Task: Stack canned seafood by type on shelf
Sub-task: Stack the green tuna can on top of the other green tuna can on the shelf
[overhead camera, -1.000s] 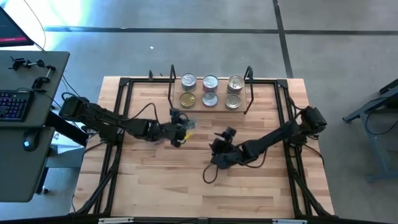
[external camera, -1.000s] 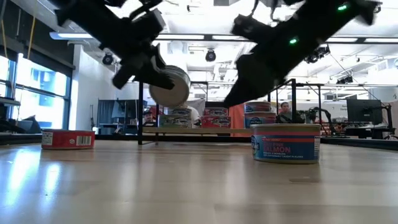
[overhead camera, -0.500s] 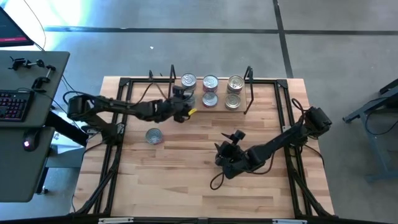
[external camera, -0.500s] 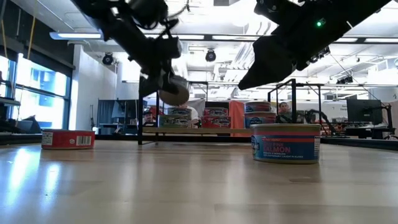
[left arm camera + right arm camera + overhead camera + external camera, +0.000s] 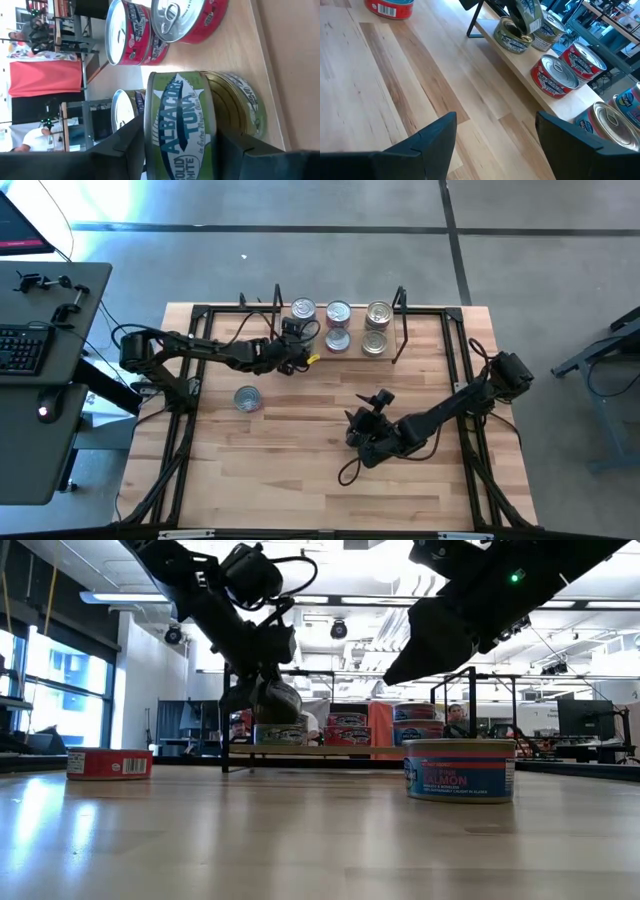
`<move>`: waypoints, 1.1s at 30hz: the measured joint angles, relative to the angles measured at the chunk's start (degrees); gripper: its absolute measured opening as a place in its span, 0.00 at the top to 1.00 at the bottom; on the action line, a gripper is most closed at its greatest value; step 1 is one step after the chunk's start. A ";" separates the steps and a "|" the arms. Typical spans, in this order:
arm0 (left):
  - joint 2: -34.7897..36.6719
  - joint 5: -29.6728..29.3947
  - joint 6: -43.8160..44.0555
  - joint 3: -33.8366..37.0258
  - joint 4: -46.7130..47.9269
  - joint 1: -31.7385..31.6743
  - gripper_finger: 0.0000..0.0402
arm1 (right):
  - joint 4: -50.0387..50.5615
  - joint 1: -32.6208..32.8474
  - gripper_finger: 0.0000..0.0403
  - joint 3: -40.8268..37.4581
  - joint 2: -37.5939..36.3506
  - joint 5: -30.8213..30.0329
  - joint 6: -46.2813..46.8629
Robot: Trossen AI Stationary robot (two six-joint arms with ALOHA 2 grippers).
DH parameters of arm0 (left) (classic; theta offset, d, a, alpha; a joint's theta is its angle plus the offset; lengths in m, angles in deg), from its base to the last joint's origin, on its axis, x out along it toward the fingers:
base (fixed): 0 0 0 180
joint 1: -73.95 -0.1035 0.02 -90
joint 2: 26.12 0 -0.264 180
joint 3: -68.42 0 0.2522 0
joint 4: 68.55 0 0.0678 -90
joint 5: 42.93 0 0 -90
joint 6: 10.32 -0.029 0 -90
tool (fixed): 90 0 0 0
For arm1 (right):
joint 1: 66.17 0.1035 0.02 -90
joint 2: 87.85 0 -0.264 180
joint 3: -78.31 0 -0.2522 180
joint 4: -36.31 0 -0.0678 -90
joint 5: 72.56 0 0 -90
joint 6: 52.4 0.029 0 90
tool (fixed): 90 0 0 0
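Note:
My left gripper is at the shelf's front left corner, shut on a green albacore tuna can. This can stands on edge just above a gold-lidded tuna can lying on the shelf board. Red-labelled cans and other tins sit flat on the board. My right gripper hovers open over the table's middle, holding nothing. A salmon can and a red can rest on the table. My left gripper pinches the albacore tuna can between its two fingers, one finger on each flat end, with the label band showing between them. It comes slanting down from the table's left. The can is on edge, lifted above the gold-lidded can; whether they touch I cannot tell.
The black frame runs around the tabletop, and the shelf's upright rods stand close to my left gripper. Bare wood lies between the red can and my right arm. A desk with a keyboard stands left of the table.
My left gripper has carried the tuna can toward the table's far edge to the shelf's front left corner and lowered it there, uncovering the red can on the table. My right gripper rose a little, then stayed still.

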 joint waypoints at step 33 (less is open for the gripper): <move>0.04 15.58 6.89 0.00 1.53 -6.28 0.27 | -0.09 -0.04 0.35 0.00 0.02 0.55 0.57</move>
